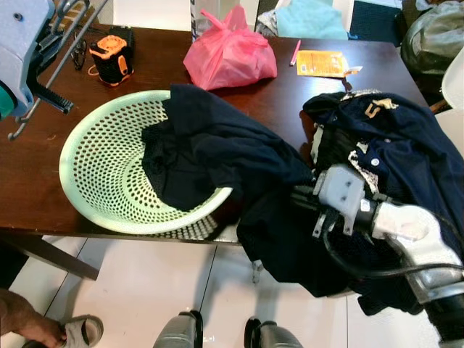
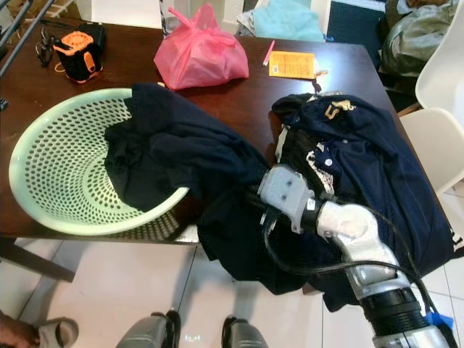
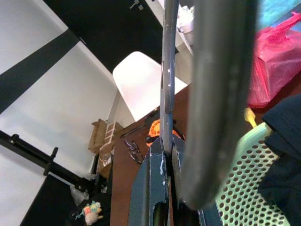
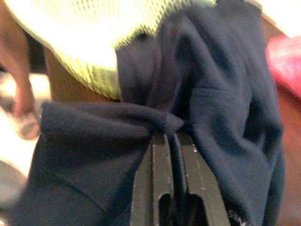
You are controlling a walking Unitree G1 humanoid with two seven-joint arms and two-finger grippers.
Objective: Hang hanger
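Far left, raised over the bench (image 1: 29, 181): left tool (image 3: 165, 155), jaws narrow and clamped on the thin metal hanger (image 1: 69, 40), held up in the air above the bench corner. Beside it on the bench, an orange-and-black gadget (image 1: 110, 54), then the green basket (image 1: 101, 167) with a dark shirt (image 1: 210, 152) spilling over its rim and off the bench edge. Behind, a pink bag (image 1: 228, 51). Further right, right tool (image 4: 171, 141), pinched nearly shut on a bunched fold of that shirt. At far right, another navy garment (image 1: 391, 145) heaped on the bench. Judged early in the task: hanger and shirt each gripped, hanger apparently not yet inside the shirt, nothing hung, no rail in sight.
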